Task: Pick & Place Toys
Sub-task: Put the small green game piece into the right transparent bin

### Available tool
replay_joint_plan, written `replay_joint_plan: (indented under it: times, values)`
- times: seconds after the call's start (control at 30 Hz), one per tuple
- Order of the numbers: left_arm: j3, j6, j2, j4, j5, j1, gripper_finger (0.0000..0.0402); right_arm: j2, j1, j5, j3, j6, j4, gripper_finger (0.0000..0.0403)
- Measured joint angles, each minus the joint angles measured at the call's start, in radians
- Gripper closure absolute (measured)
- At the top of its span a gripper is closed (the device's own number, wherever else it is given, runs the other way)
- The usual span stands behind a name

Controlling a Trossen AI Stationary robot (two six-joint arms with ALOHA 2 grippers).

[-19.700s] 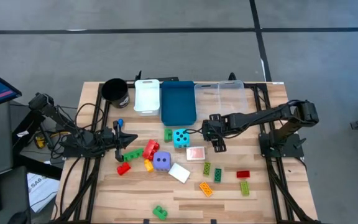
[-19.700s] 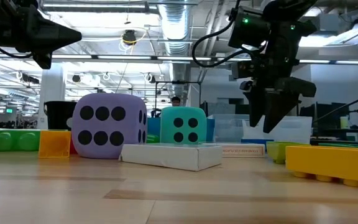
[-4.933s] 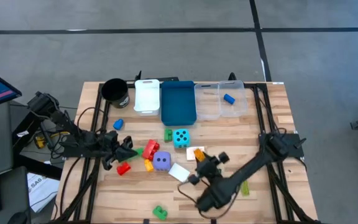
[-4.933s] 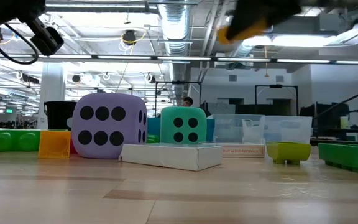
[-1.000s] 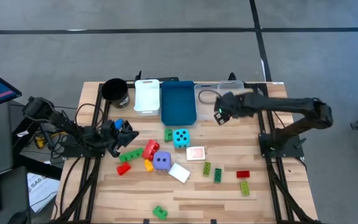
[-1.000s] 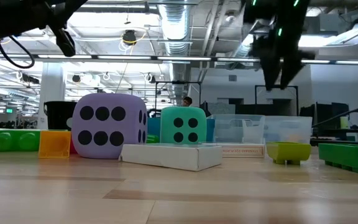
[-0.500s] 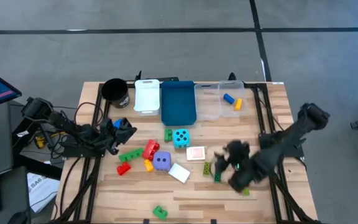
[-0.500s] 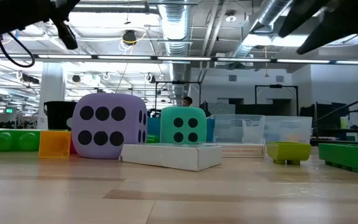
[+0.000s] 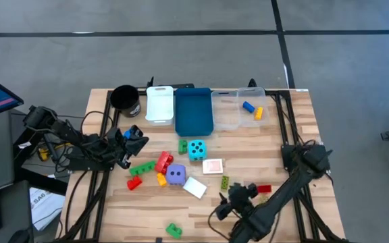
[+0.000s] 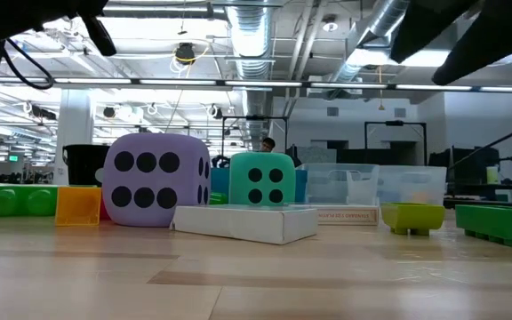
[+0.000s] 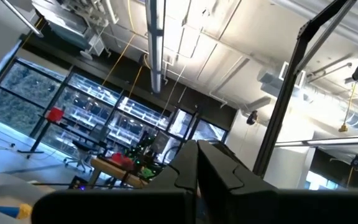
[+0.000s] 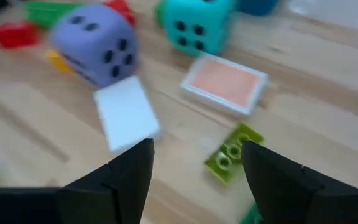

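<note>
Toys lie in the middle of the table: a purple die (image 9: pixel 175 175), a cyan die (image 9: pixel 196 149), a white card (image 9: pixel 195 187), a pink-faced card (image 9: pixel 213 166), and red, green and yellow bricks. My right gripper (image 9: pixel 234 196) hangs open above the table's near part. In its wrist view my right gripper (image 12: pixel 197 165) has nothing between its fingers, and a green brick (image 12: pixel 232 152), the white card (image 12: pixel 126 115) and both dice lie beyond it. My left gripper (image 9: pixel 137 135) is at the table's left, shut and tipped upward; my left gripper (image 11: pixel 197 152) holds nothing.
At the far edge stand a black cup (image 9: pixel 124 99), a white bin (image 9: pixel 159 103), a blue bin (image 9: pixel 193 110) and a clear bin (image 9: pixel 229 111) holding a blue brick (image 9: pixel 248 106) and a yellow brick (image 9: pixel 258 113). A green brick (image 9: pixel 173 229) lies near the front edge.
My right gripper has swung fast from above the clear bin toward the table's near edge, sinking and turning, and now hangs over the bricks near the white card. A yellow brick now shows in the clear bin beside the blue one.
</note>
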Motion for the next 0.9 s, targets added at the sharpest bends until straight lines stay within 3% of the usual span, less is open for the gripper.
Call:
replay_joint_plan:
  times: [0.1,0.17,0.43,0.73,0.9]
  values:
    - [0.0,0.0,0.0,-0.001,0.0,0.0,0.0401,0.109,-0.011,-0.122,0.151,0.117,-0.217,0.0164]
    - [0.0,0.0,0.0,-0.002,0.0,0.0,0.0401,0.156,-0.021,-0.176,0.194,0.104,-0.194,0.0164]
    - [0.0,0.0,-0.001,0.0,0.001,0.0,0.0401,0.212,-0.073,-0.286,0.197,0.134,-0.183,0.0164]
    - [0.0,-0.003,-0.002,-0.008,0.006,-0.002,0.0401,0.21,0.0,-0.316,0.195,0.371,-0.208,0.0164]
    - [0.0,-0.047,-0.002,-0.055,0.042,-0.002,0.0401,0.21,0.03,-0.411,0.194,0.431,-0.213,0.0164]
